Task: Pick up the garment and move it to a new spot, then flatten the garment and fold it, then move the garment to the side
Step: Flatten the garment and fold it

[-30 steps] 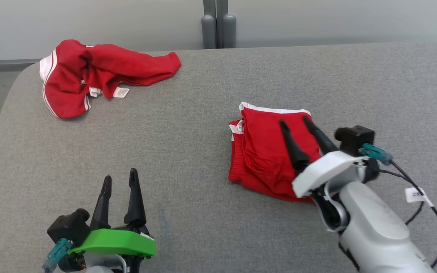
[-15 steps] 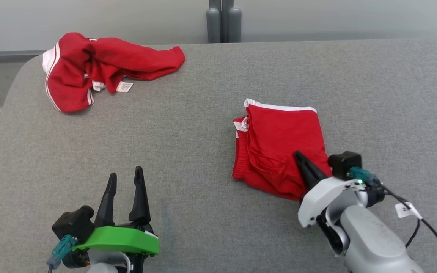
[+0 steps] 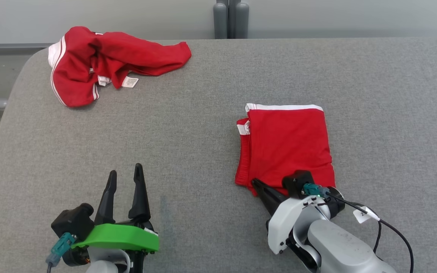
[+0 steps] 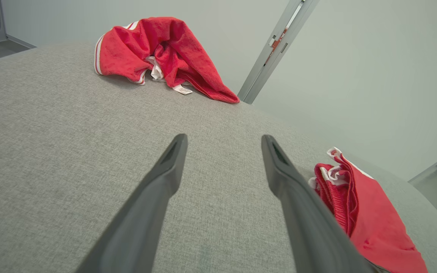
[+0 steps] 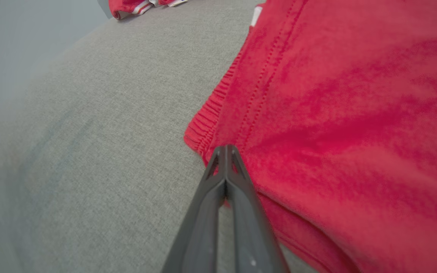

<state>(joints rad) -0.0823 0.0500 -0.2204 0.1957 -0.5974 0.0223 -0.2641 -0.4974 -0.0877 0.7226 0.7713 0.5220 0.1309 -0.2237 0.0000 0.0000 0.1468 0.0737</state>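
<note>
The garment [image 3: 286, 144], red shorts with white trim, lies folded into a neat rectangle on the grey padded table [image 3: 188, 132], right of centre. My right gripper [image 3: 255, 183] is shut, its fingers pressed together and its tips resting at the garment's near left corner. In the right wrist view the right gripper [image 5: 226, 148] touches the garment [image 5: 336, 94] just inside the ribbed waistband edge, and a bit of red cloth shows between the fingers. My left gripper [image 3: 124, 170] stands open at the lower left, over bare table. In the left wrist view the left gripper [image 4: 224, 138] has the garment [image 4: 370, 227] to its right.
A second red garment [image 3: 104, 64] lies crumpled at the table's far left corner, with a white label showing. A grey post [image 3: 231, 19] stands behind the table's far edge. A black cable with a tag [image 3: 366, 214] trails from my right wrist.
My right gripper went from open to shut and slid back along the garment to its near left corner. The cloth now lies flatter. The camera shifted a little; the left gripper stayed open.
</note>
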